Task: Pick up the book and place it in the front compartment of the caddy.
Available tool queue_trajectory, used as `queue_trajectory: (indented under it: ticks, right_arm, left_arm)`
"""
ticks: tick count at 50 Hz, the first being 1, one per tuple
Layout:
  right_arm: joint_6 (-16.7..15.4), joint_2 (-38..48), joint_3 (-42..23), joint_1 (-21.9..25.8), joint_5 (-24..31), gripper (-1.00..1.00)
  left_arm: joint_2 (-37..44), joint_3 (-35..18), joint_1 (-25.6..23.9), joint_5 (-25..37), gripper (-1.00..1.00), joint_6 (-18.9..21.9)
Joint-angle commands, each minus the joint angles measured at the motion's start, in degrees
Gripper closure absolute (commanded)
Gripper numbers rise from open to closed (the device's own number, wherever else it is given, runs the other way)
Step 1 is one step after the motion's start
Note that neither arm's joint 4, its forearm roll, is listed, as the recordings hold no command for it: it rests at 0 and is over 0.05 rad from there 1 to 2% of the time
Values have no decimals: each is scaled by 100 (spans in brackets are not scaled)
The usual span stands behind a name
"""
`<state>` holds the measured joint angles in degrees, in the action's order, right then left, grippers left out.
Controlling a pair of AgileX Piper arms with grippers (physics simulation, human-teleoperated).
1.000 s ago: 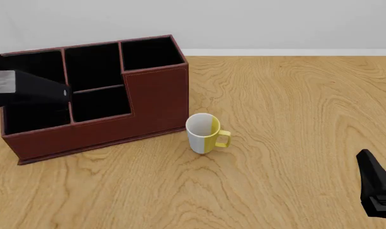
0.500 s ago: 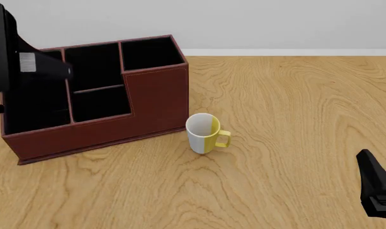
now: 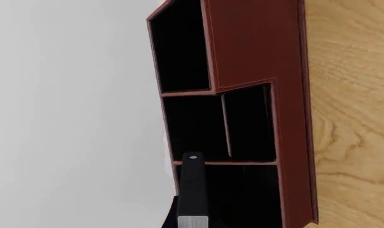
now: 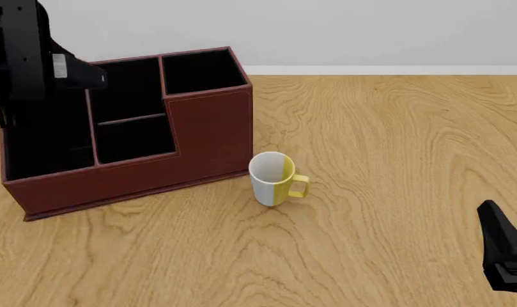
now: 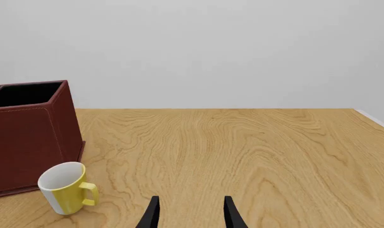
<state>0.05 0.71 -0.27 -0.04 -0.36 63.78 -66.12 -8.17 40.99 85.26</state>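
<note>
We see the caddy (image 4: 211, 131), a large reddish-brown box with black insides and a stepped front wall, standing on the left of the wooden table (image 4: 395, 160). Its open-topped compartments look black throughout, and we cannot make out anything lying in them. Just right of the caddy's near right corner, apart from it, stands a white and yellow mug (image 4: 273, 178) with its yellow handle to the right; its inside is white and seems to hold nothing.

We cannot find the small black book anywhere in these views; whether it lies in one of the dark compartments we cannot tell.

The left gripper (image 4: 86, 77) hangs over the far left part of the caddy; in the left wrist view only one black finger (image 3: 193, 190) shows above the large left compartment, so we cannot tell how wide its jaws stand or whether it carries anything. Compared with a second ago, this arm has risen from low over the left compartment to high above the far rim.

The right gripper (image 5: 189, 214) rests low at the near right, unmoved, its fingers parted with nothing between them.

We read no writing or labels.
</note>
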Motion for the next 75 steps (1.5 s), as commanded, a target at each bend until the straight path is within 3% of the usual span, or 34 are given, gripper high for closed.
queue_trajectory:
  ticks: [1, 75]
  right_arm:
    - [0, 0, 0, 0, 0, -100]
    - [0, 0, 0, 0, 0, -100]
  left_arm:
    - [295, -273, -96, -238, 100, 41]
    - [2317, -1444, -288, -335, 100, -459]
